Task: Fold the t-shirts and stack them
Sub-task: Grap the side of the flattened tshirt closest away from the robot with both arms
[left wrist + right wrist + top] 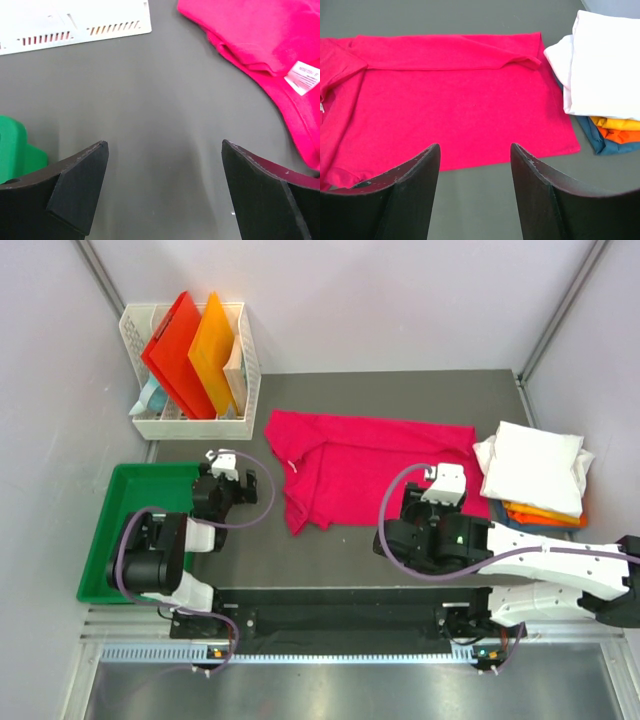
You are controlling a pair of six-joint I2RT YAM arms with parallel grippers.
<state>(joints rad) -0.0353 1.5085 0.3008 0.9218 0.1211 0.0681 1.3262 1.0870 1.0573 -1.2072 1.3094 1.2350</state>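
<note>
White basket (pixel 190 427) sits at the far-left corner of the grey tabletop (pixel 400 390). Inside it are a red folder (pixel 175 345) and an orange folder (pixel 215 350), standing tilted side by side. Something teal (pixel 150 395) is at the basket's left end. A green tray (pixel 100 540) is just near-side of the basket.

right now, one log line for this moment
pink shirt: spread out, partly folded | folded stack: white over orange, blue | left gripper: open, empty | right gripper: open, empty
</note>
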